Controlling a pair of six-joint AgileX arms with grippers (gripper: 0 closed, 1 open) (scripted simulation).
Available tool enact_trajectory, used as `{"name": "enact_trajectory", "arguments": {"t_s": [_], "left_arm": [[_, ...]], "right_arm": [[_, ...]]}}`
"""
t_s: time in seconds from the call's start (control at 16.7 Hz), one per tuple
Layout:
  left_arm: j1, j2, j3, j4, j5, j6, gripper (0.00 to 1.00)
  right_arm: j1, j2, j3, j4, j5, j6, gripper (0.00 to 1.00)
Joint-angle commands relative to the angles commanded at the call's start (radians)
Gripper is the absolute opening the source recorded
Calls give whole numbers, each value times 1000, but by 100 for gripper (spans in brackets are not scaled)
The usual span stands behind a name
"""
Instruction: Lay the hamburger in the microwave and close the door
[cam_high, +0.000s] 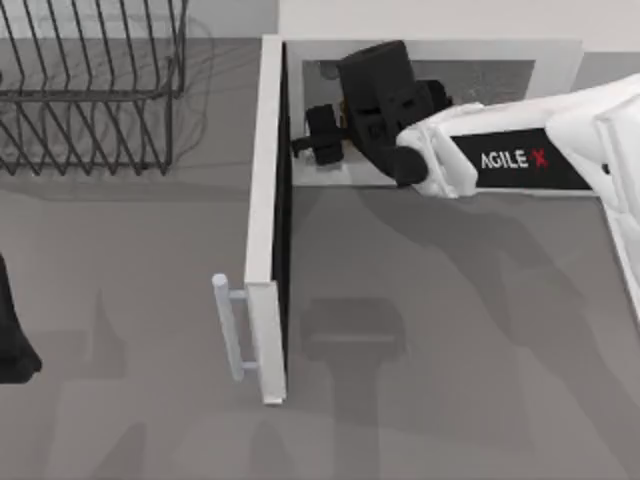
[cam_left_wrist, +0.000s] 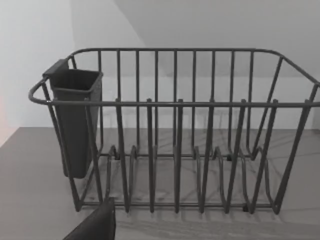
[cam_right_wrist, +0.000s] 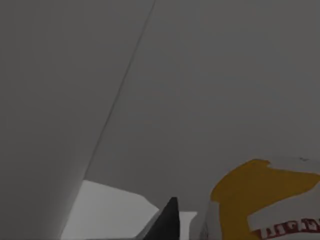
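The microwave (cam_high: 560, 48) stands at the back of the table, right of centre, its pale cavity facing the front. Its door (cam_high: 266, 200) is swung wide open and juts toward the table's front, with the pale bar handle (cam_high: 229, 328) on its left face. My right arm reaches in from the right, and my right gripper (cam_high: 320, 136) is inside the cavity near the hinge side. The white and orange-yellow hamburger (cam_right_wrist: 260, 205) lies close to this gripper against the grey cavity wall. My left gripper (cam_high: 10, 340) is parked at the table's left edge.
A black wire rack (cam_high: 90, 90) occupies the back left corner. The left wrist view faces this rack (cam_left_wrist: 175, 125), which has a dark cup (cam_left_wrist: 75, 120) hung on one end. Grey table surface spreads in front of the microwave.
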Motion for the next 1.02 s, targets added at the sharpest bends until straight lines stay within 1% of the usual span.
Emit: {"name": "enact_trajectory", "arguments": {"t_s": [0.18, 0.36, 0.72, 1.02], "left_arm": [[0, 0, 0, 0, 0, 0, 100], [0, 0, 0, 0, 0, 0, 100], [0, 0, 0, 0, 0, 0, 100], [0, 0, 0, 0, 0, 0, 100]], "right_arm": [[22, -52, -22, 19, 4, 16, 100], [64, -116, -97, 34, 6, 44, 100], [169, -252, -354, 65, 24, 128, 100], [247, -367, -577, 135, 94, 193, 100]]}}
